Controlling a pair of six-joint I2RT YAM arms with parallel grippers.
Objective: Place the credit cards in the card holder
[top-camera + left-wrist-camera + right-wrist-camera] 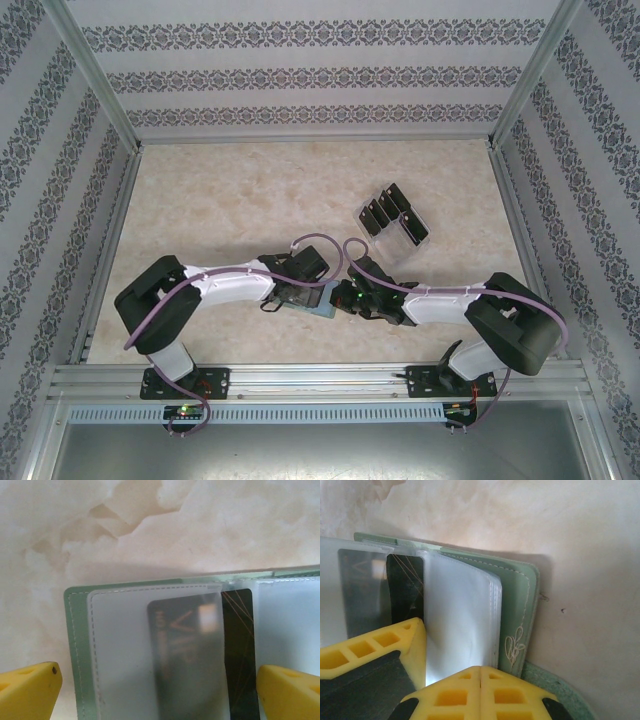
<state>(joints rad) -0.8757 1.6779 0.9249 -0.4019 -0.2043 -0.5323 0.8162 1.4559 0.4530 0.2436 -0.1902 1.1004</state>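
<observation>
Seemingly, the shut right end effector [480, 692] pins the sage-green folding card holder [75, 650] open on the tabletop [250, 190] while the left end effector [159, 687], spread wide, straddles a half-sleeved thin black credit card [237, 640].

Marble-look table, patterned walls
A beige mottled tabletop [250, 200] fills the middle of the frame; wallpaper walls [300, 70] with grey damask stripes rise at the top, left and right, aluminium posts [92, 75] slant through the upper corners, and a metal rail [320, 378] crosses the bottom under soft, even light
</observation>
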